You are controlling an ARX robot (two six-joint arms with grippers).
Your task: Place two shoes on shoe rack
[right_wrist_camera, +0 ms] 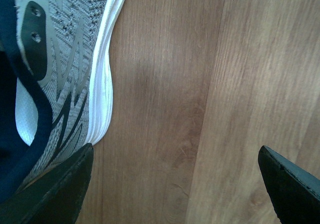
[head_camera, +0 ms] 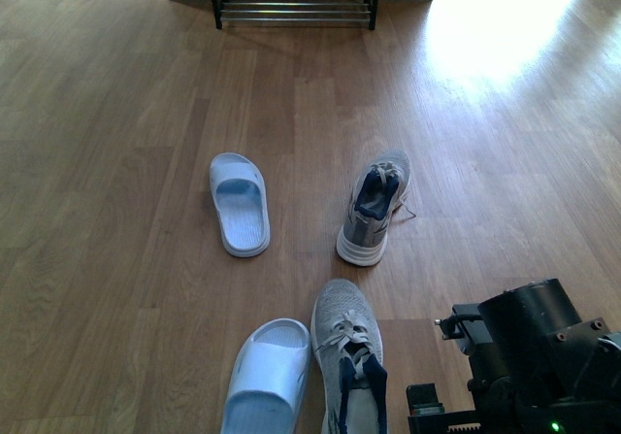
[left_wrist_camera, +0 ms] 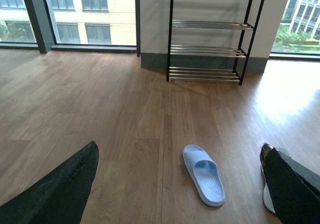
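Grey sneaker [head_camera: 347, 342] lay bottom centre of the front view; right gripper [right_wrist_camera: 175, 149] and left gripper [left_wrist_camera: 177, 145] both gaped empty.

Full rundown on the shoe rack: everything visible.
The shoe rack has a thin black metal frame, rounded at the top corner, carrying four tiers of shiny chrome bars. It stands upright on the wooden floor, close against a pale wall section between windows. No shoe sits on any tier. The front view shows only its lowest bars, at the far end of the room.
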